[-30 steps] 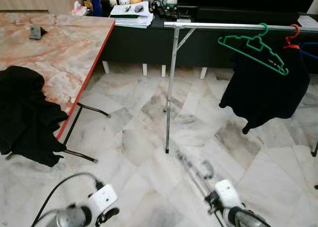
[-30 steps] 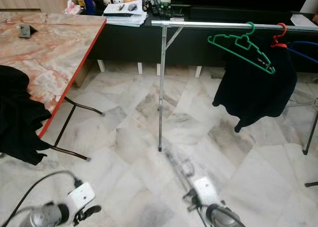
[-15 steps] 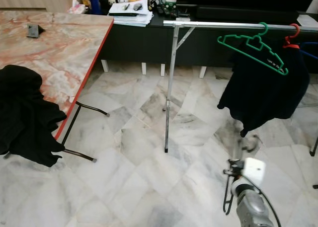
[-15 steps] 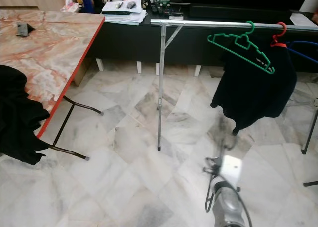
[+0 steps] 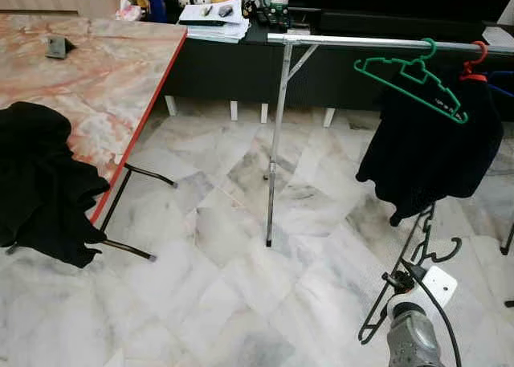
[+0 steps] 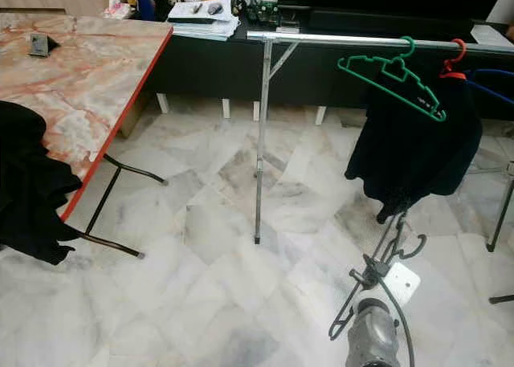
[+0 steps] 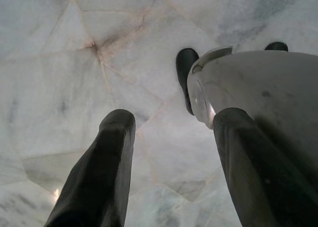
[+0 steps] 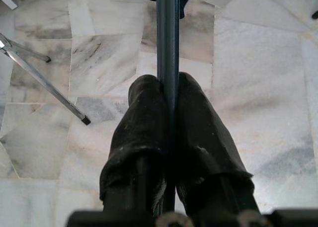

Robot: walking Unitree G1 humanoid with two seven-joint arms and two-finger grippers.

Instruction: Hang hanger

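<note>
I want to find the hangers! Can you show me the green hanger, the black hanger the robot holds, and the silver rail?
green hanger (image 5: 414, 76), left eye view, on its sloping body.
black hanger (image 5: 414, 249), left eye view, on its long bar.
silver rail (image 5: 345, 40), left eye view, on the top bar.

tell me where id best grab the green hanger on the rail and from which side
Grip the long lower bar of the green hanger, coming from the front, below the metal rail. It hangs tilted, its left end high and free in open air, while its right end lies against the black garment, so the left half looks easier to close fingers around.
</note>
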